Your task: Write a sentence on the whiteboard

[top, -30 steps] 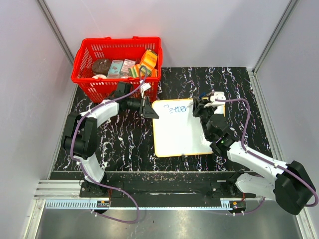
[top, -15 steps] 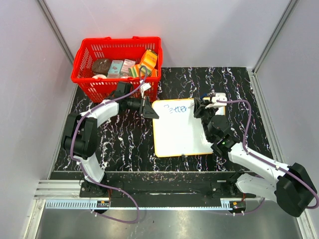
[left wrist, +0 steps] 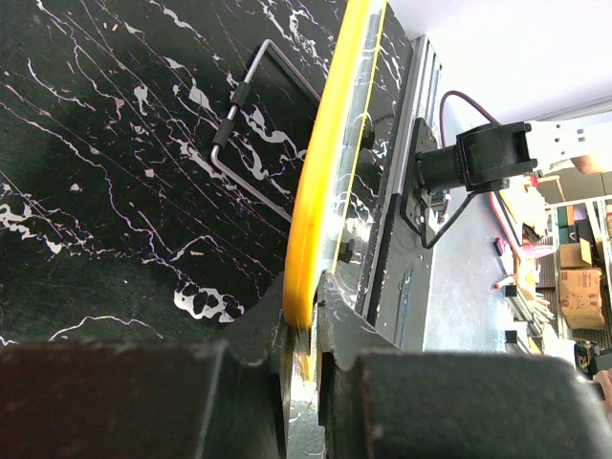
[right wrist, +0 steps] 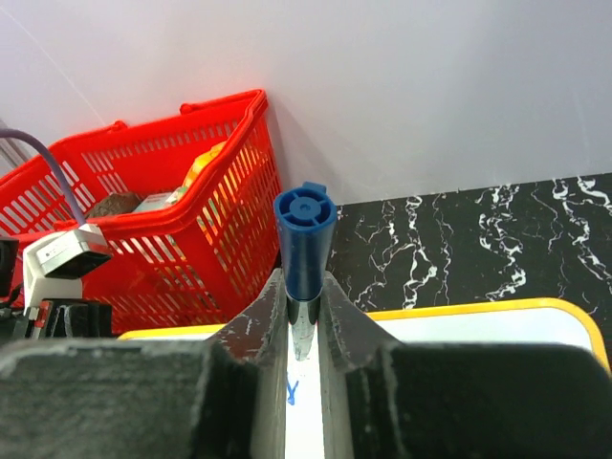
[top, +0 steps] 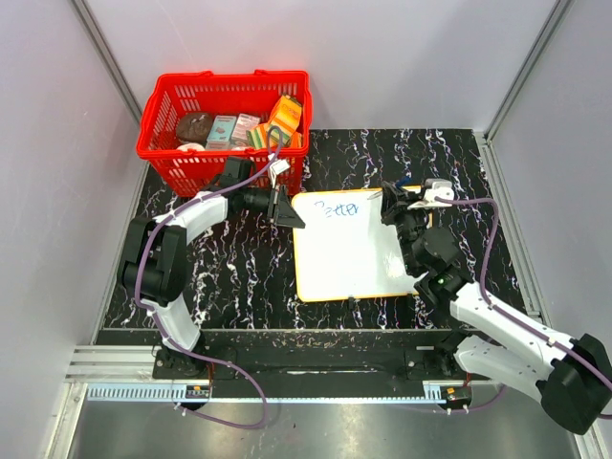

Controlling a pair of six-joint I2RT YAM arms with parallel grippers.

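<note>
Left gripper [left wrist: 304, 335] clamps the whiteboard [top: 344, 260] at its upper-left corner, steadying it; right gripper [right wrist: 304, 320] pinches the blue marker [right wrist: 305, 234] upright for writing.

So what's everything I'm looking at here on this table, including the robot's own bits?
table: one, black with white veins, under everything.
basket: one, red, far left corner.
packets: several, mixed colours, inside the basket.
whiteboard: one, white with yellow rim, mid-table.
sentence: one short line, blue, near the whiteboard's far edge.
marker: one, blue, in the right claw.
left claw: one, black, clamped on the whiteboard's rim.
right claw: one, black, gripping the marker.
</note>
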